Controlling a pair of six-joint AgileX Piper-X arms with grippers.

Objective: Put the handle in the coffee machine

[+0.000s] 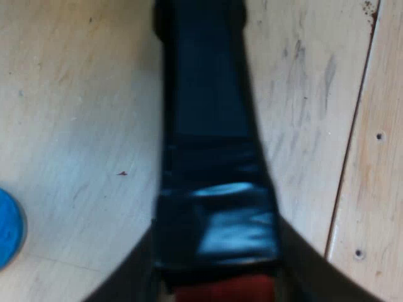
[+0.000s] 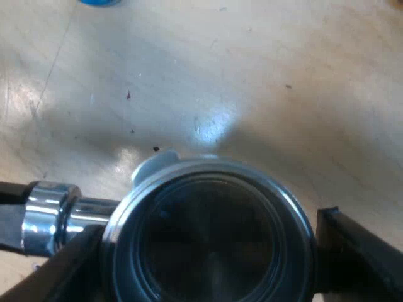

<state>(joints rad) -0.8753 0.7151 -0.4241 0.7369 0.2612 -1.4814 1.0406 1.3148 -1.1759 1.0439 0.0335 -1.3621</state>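
Left wrist view: the left pincer (image 1: 215,229) is pinching the dark handle (image 1: 211,126) close to its red end (image 1: 220,290). One black finger is pressed on each side. The handle sticks out straight ahead, over the pale wooden worktop (image 1: 75,94). A blue tamper (image 1: 7,228) sits on the worktop, well apart from the handle.

Right wrist view: this looks down into the round metal cup (image 2: 211,251) of the holder (image 2: 50,214). The right pincer (image 2: 211,229) has its fingers spread wide, one on each side of the cup. Both look to be touching it, so I think it is holding on too. The cup looks empty and dark inside. The holder seems to be up off the worktop, because there is a shadow below it.

I think the job is at the carrying step. Both arms have the holder, and it is not in the coffee machine yet. Next, one pincer should let go. The other should bring the cup up under the machine's front, push it in flat, and turn the handle until it locks. The cup must stay level.
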